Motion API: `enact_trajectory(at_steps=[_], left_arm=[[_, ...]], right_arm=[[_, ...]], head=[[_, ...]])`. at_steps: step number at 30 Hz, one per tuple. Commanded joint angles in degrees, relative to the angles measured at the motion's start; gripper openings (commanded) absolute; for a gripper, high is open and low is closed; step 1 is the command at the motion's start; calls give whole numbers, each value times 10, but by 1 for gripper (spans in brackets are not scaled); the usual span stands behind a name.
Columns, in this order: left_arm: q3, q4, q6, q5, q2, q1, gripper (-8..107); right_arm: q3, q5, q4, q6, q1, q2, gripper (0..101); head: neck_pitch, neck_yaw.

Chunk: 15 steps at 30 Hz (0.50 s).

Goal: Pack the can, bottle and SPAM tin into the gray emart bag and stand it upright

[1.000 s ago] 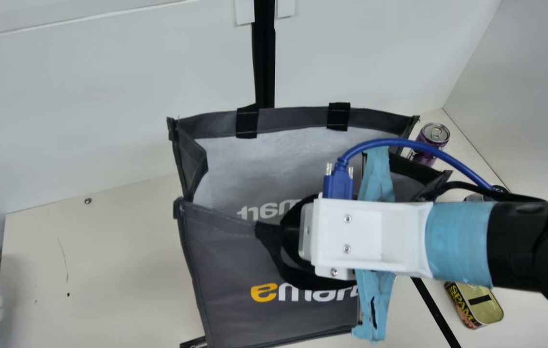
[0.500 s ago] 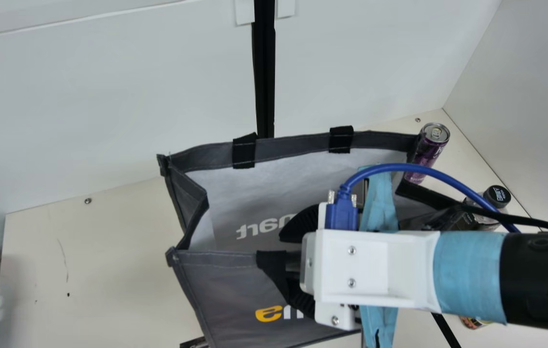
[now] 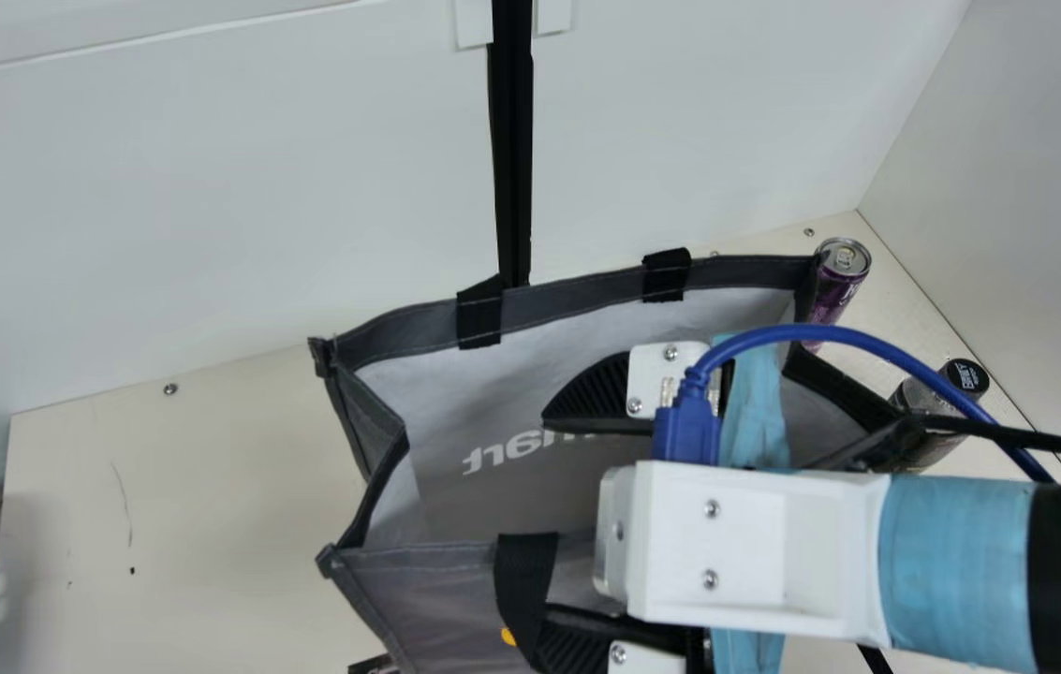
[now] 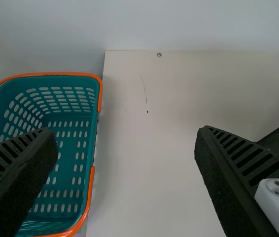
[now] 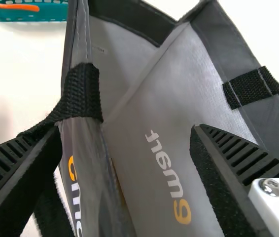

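Main view: what sits in the middle of it?

"The gray bag [image 3: 455, 599], from the center down to the bottom edge, mouth open. You can see its pale lining."

"And the can [image 3: 835, 281]?"

"Right of center and a bit high, lid up, just beyond the bag's corner. I can't tell if they touch. The bottle [image 3: 928, 398] is lower and farther right, black cap up, with the blue cable [image 3: 802, 332] crossing in front of it."

"What about the right gripper [image 3: 544, 534]?"

"Lower middle, over the bag, fingers spread wide. One is over the open mouth, the other down by the strap [image 3: 525, 576] on the near rim."

"Does the right wrist view agree?"

"Yes. The right gripper [image 5: 124, 132] is spread there too, with the near wall of the bag running between its fingers and nothing pinched."

"And the left gripper [image 4: 124, 132]?"

"Left wrist view: spread as well, holding nothing, above the table [image 4: 144, 168]. The teal basket [image 4: 68, 148] fills much of the left side, one finger overlapping it. The main view has that basket at lower left."
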Motion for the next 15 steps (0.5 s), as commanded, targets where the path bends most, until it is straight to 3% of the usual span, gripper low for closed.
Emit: enact_trajectory(at_steps=[1, 15], left_arm=[[0, 0, 0, 0, 0, 0, 90], [0, 0, 0, 0, 0, 0, 90]], right_arm=[[-6, -1, -7, 9, 6, -1, 95], [-66, -1, -55, 43, 34, -7, 95]], head=[[-13, 0], [-13, 0]])
